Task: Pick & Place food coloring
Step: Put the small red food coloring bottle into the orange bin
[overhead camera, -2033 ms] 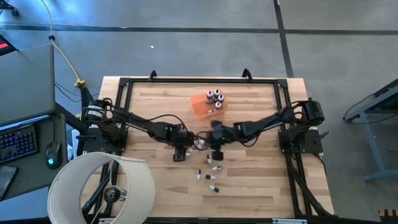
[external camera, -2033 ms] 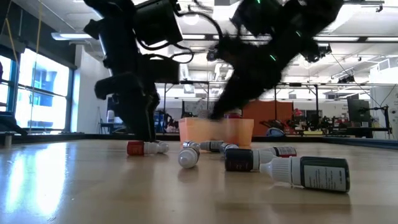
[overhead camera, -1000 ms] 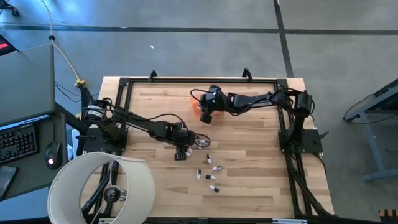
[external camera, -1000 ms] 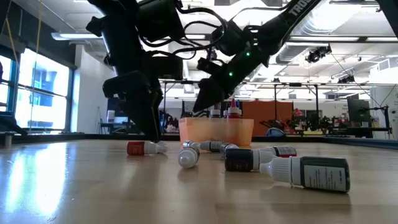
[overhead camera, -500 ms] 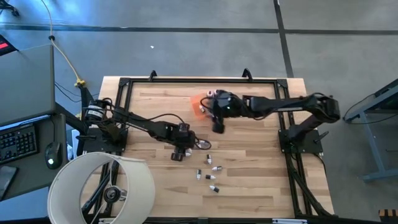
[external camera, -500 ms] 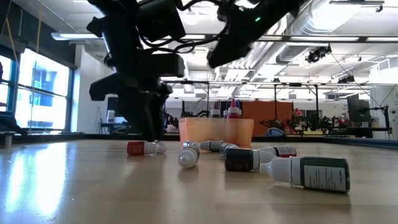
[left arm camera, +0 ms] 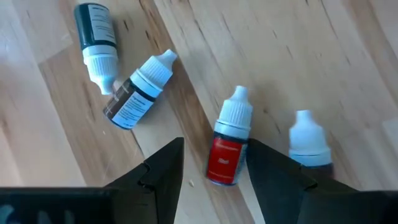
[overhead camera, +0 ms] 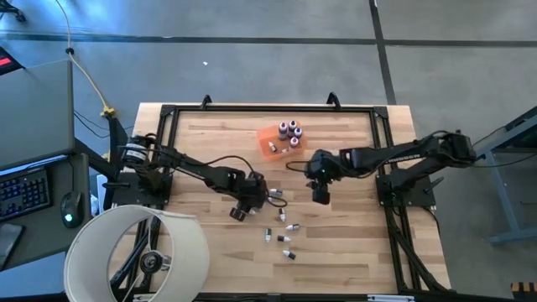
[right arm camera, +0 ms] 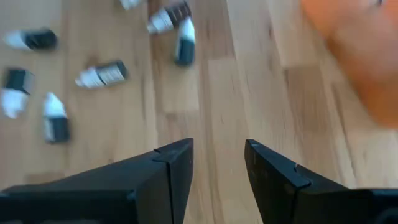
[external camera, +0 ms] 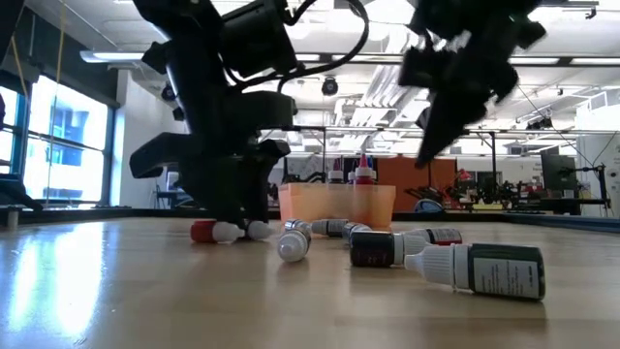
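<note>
Several small food coloring bottles point(overhead camera: 285, 233) with white caps lie loose on the wooden table's near middle. A few more stand in the orange tray point(overhead camera: 270, 143) at the far middle. My left gripper point(left arm camera: 214, 146) is open and low over the table. Its fingers stand on either side of a red bottle point(left arm camera: 225, 155) that lies on its side, cap pointing away from the gripper. Whether they touch it I cannot tell. My right gripper point(right arm camera: 219, 146) hangs open and empty above bare wood to the right of the loose bottles point(overhead camera: 320, 195).
A brown bottle point(left arm camera: 134, 96), a dark green one point(left arm camera: 96, 31) and a pale-capped one point(left arm camera: 308, 143) lie close around the red bottle. A black frame point(overhead camera: 268, 109) borders the table. A large white drum point(overhead camera: 138, 252) overhangs the near left corner.
My right gripper has drawn back from over the orange tray, toward the table's right and near edges, and now hangs over bare wood. My left gripper has rolled about its own axis while staying low over the red bottle.
</note>
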`<state>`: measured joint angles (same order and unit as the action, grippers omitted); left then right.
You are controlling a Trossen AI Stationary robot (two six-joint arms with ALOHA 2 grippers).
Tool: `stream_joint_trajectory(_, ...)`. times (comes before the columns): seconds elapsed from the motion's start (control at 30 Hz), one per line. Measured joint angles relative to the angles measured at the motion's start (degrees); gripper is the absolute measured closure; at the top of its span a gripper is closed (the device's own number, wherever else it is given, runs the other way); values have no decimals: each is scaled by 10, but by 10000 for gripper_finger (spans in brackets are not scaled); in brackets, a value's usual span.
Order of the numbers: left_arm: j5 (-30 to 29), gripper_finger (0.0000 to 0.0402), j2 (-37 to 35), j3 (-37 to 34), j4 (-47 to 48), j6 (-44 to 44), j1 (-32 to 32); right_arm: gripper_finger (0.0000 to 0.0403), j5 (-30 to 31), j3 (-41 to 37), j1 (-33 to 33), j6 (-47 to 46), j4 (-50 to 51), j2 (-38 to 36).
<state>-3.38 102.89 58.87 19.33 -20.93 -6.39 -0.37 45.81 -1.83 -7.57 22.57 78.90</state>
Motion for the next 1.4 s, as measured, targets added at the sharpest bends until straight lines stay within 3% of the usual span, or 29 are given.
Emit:
stream_joint_trajectory(0.3,26,240,8,4,4,2,4,265,4,-93,0,-2,-59,-13)
stream_joint_trajectory(0.53,42,321,14,32,5,16,4,265,7,-119,0,-14,-74,-14)
stream_joint_trajectory(0.7,-24,350,13,81,20,36,4,265,9,-119,0,-27,-73,-14)
stream_joint_trajectory(0.87,-141,331,12,179,65,28,15,265,8,-119,0,-43,-70,-14)
stream_joint_trajectory(1.03,-173,323,10,246,96,101,88,265,8,-119,0,-44,-70,-14)
stream_joint_trajectory(1.17,-140,322,11,241,98,174,174,265,9,-119,0,-43,-70,-14)
stream_joint_trajectory(1.4,13,321,56,227,72,185,278,265,9,-119,0,-42,-75,-14)
